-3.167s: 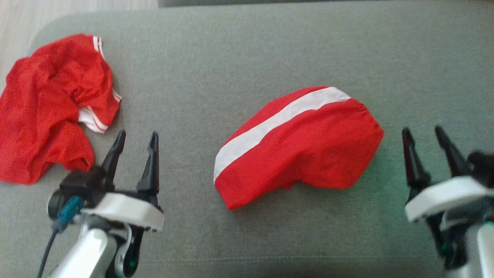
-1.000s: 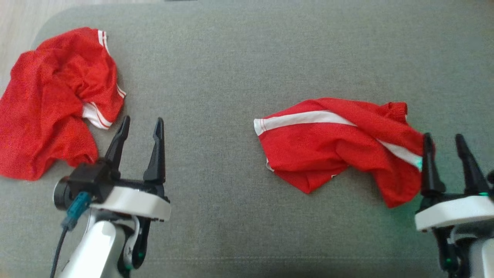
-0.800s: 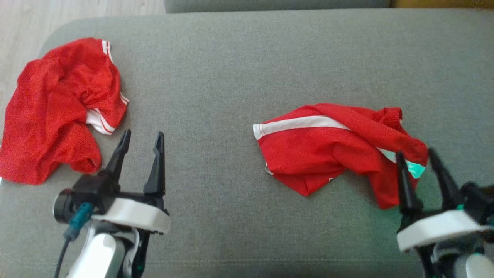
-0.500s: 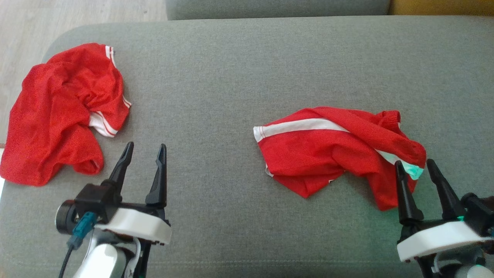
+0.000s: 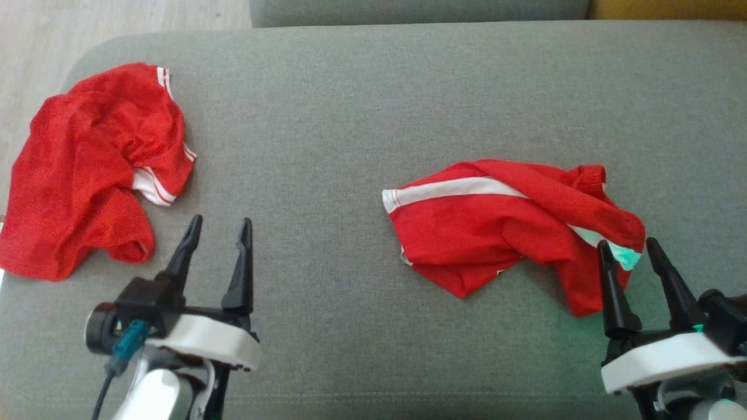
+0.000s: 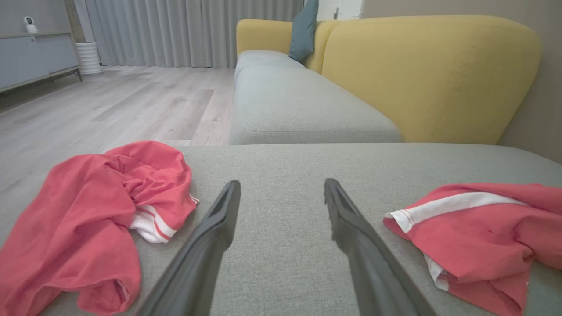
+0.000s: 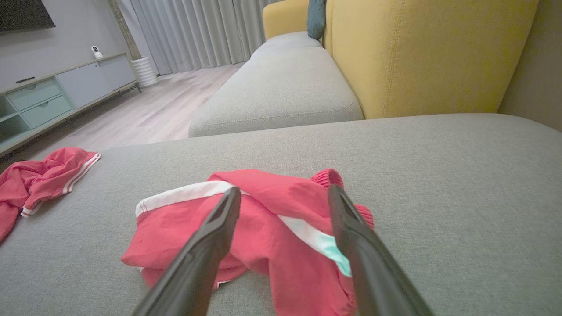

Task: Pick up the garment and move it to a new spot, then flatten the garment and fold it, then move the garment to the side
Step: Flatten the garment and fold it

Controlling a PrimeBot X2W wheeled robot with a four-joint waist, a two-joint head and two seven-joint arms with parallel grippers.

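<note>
The garment (image 5: 484, 233), red shorts with a white side stripe, lies crumpled on the grey cushion (image 5: 350, 105), right of the middle. My right gripper (image 5: 625, 245) stands open at its near right end, fingertips just short of the cloth, with nothing between them. In the right wrist view the garment (image 7: 272, 219) lies straight ahead beyond the open right gripper (image 7: 283, 189). My left gripper (image 5: 222, 220) is open and empty at the lower left, well away from it. The left wrist view has the garment (image 6: 474, 228) off to the right of the open left gripper (image 6: 282, 184).
A second red garment with white trim (image 5: 81, 169) lies bunched at the cushion's far left edge, close to my left gripper. Wooden floor (image 5: 35, 35) lies beyond that rounded corner. A yellow backrest (image 7: 417, 52) and another grey seat (image 6: 285, 101) stand behind.
The garment went from a rounded heap to a crumpled spread dragged rightward. My right gripper is still at its right end. The camera shifted a little; the left arm stayed put.
</note>
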